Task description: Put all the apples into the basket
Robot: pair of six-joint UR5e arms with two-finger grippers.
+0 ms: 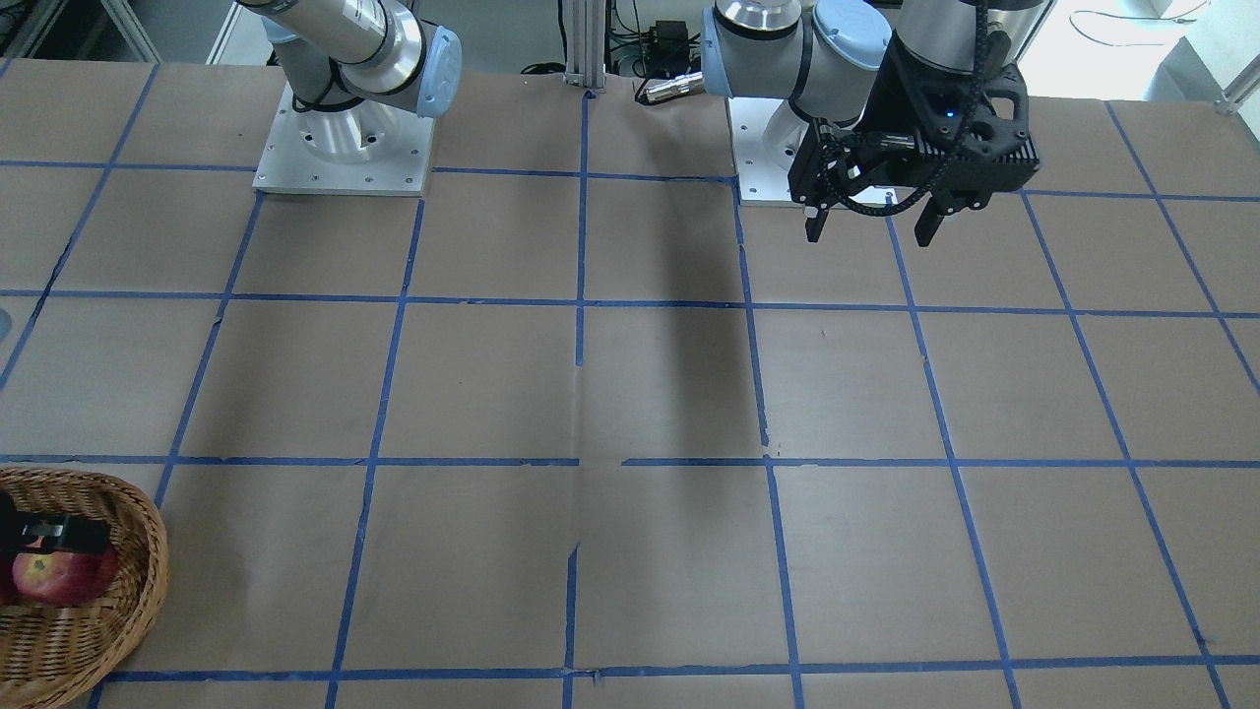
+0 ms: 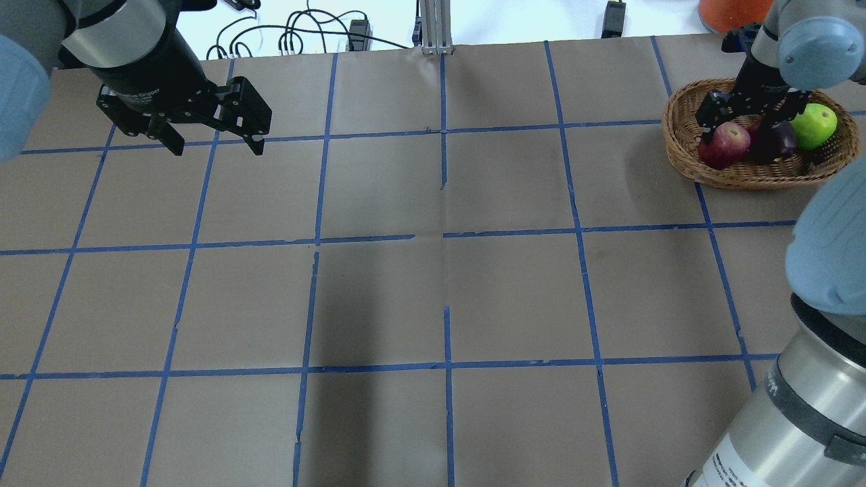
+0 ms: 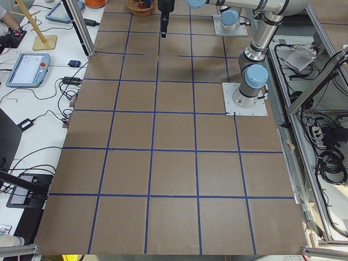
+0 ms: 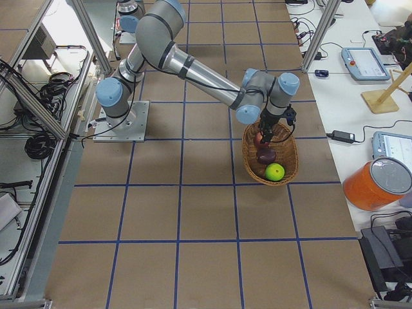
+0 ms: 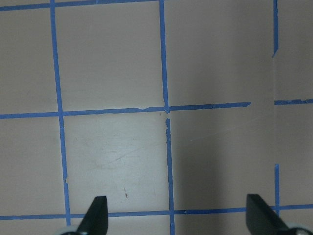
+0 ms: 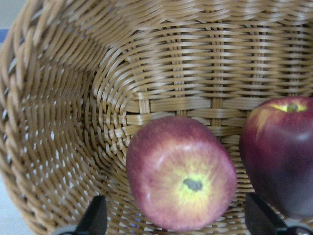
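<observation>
Black-fingered, your left gripper (image 2: 216, 145) hangs spread wide above the table (image 2: 514, 284). Far right, the basket (image 2: 744, 177) holds the red apple (image 2: 724, 144), maroon apple (image 2: 775, 142) and green apple (image 2: 814, 126) in a row. Your right gripper (image 2: 741, 122) hovers over the red apple, jaws apart, gripping nothing.

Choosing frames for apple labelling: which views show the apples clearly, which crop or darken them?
Right wrist view: red apple large, mildly soft; maroon apple cropped at right edge. Overhead: green apple bright, maroon one dark, partly behind the right gripper. Front-facing: basket cut by left edge.

Basket (image 1: 148, 576) cropped, perhaps half hidden.
</observation>
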